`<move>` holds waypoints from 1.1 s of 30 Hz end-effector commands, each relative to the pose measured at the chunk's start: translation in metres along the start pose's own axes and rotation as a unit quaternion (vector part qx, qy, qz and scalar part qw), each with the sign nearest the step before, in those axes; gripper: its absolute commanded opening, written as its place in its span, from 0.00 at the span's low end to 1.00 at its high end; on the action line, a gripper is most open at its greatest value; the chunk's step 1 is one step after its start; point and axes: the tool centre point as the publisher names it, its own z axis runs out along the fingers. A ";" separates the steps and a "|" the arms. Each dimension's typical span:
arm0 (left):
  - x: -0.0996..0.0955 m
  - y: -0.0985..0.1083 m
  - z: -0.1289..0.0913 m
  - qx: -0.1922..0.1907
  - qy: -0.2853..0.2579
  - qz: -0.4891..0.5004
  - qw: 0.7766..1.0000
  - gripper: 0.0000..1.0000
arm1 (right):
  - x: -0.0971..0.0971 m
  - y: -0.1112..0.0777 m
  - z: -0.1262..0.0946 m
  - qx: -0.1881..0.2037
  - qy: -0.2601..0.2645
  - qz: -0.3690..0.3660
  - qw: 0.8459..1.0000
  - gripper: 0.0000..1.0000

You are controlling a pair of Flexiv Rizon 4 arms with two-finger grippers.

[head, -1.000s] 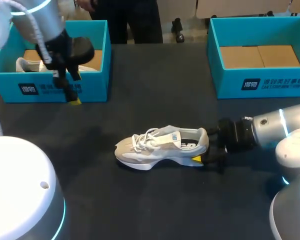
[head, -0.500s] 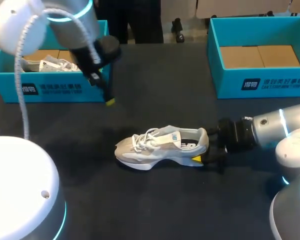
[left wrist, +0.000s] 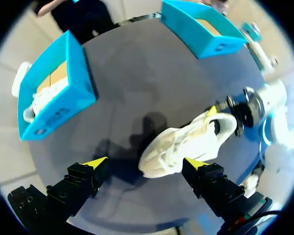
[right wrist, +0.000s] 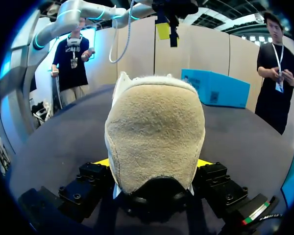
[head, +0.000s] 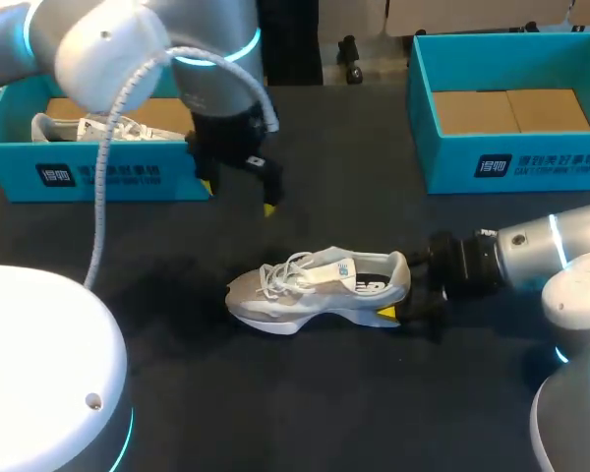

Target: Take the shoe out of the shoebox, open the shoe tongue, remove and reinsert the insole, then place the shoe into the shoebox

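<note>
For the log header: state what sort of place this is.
Probably a robot test or data-collection bench, not a shop: a dark table holds a teal left shoebox and right shoebox, and the right tool grips a pale sneaker by its heel.

Dark table (head: 305,413) with one shoe and two boxes.
Holds a pale shoe (head: 315,287) upright on its sole near the middle; behind the shoe and off to its left, the teal left shoebox (head: 39,175); behind the shoe to its right, well apart, the teal right shoebox (head: 531,162).
</note>
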 end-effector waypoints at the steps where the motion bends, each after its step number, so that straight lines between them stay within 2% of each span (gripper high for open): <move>1: 0.021 -0.004 0.014 -0.016 -0.009 -0.023 1.000 1.00 | -0.001 -0.003 0.001 0.002 -0.001 0.000 1.000 0.00; 13: 0.079 0.008 0.038 -0.041 -0.006 -0.012 0.999 1.00 | -0.001 -0.003 0.001 0.002 -0.001 0.000 1.000 0.00; 19: 0.103 0.008 0.043 -0.038 -0.003 -0.002 0.999 1.00 | -0.001 -0.003 0.001 0.002 -0.001 0.000 1.000 0.00; 33: 0.107 0.010 0.044 -0.039 -0.002 0.010 0.999 1.00 | -0.001 -0.003 0.001 0.002 -0.001 0.000 1.000 0.00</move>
